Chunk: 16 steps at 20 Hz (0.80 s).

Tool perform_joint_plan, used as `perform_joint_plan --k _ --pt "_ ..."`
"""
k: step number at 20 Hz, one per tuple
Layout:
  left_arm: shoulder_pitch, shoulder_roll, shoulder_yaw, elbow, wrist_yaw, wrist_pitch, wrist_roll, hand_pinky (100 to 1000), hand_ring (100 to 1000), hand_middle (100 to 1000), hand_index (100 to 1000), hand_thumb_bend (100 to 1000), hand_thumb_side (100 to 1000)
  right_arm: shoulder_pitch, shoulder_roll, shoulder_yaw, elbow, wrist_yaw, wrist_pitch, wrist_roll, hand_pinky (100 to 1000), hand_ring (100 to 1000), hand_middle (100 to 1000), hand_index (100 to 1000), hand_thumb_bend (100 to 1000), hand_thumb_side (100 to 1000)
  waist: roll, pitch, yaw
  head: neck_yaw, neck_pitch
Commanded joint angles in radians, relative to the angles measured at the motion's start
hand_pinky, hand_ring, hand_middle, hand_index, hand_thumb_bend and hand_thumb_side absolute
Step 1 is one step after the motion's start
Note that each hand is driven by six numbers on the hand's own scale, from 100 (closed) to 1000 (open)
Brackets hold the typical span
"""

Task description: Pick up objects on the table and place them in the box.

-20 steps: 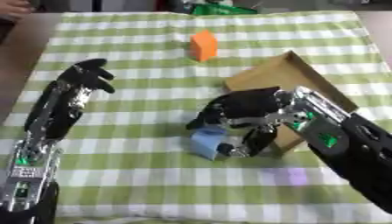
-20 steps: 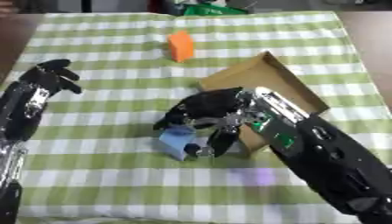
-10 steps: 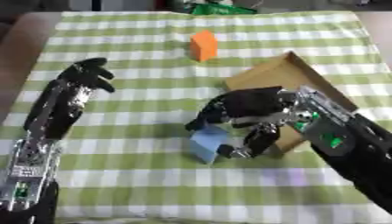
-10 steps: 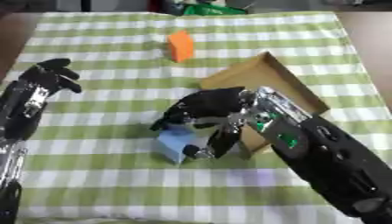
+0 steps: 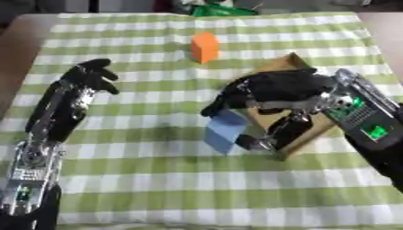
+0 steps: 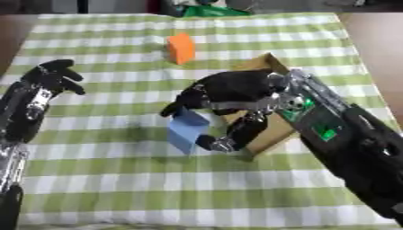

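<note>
My right hand has the light blue block pinched between curled fingers above and my thumb below. The block looks lifted and tilted, with a faint shadow on the green checked tablecloth to its left, though I cannot be certain it is fully clear of the cloth. It sits just beside the near left edge of the cardboard box, which my hand and forearm mostly cover.

The block reads as a plain rectangular solid with flat faces and crisp edges. I judge it light and stiff, probably foam or painted wood, so it should not deform or break. Smooth faces could let it slide or twist between my fingers, and its current tilt suggests it can pivot about the pinch. Holding across two opposite flat faces near the middle, as I seem to be doing, is the sensible place; a hold near a corner would let it rotate out.

The orange block stands upright farther up the cloth, well apart from the box and from me. It looks like the same kind of thing, so the same side-to-side hold should suit it.

My left hand is held above the cloth at the left, fingers relaxed and holding nothing.
</note>
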State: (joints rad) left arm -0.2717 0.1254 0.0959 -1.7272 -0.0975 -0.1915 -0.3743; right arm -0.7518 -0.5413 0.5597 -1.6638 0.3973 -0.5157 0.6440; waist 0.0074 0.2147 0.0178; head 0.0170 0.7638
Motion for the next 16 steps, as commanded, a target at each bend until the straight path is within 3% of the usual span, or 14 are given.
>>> perform_joint_plan --k 1,6,16 --pt "-0.005 0.024 0.005 -0.019 0.000 0.001 0.005 700 558 615 841 143 730 0.002 -0.052 -0.047 -0.033 -0.017 -0.077 0.090 846 767 425 964 100 100 0.002 -0.019 -0.005 0.004 -0.004" --pt "-0.005 0.024 0.006 -0.018 -0.001 0.001 0.007 701 558 616 841 142 730 0.037 -0.084 -0.099 0.000 0.007 -0.039 0.045 848 768 432 967 100 132 0.006 -0.018 -0.015 0.001 -0.010" --pt "-0.007 0.020 0.007 -0.016 -0.001 -0.001 0.008 701 559 617 841 142 729 0.054 -0.063 -0.193 0.264 0.157 -0.020 -0.115 846 770 451 967 100 135 0.016 -0.019 -0.019 -0.013 -0.021"
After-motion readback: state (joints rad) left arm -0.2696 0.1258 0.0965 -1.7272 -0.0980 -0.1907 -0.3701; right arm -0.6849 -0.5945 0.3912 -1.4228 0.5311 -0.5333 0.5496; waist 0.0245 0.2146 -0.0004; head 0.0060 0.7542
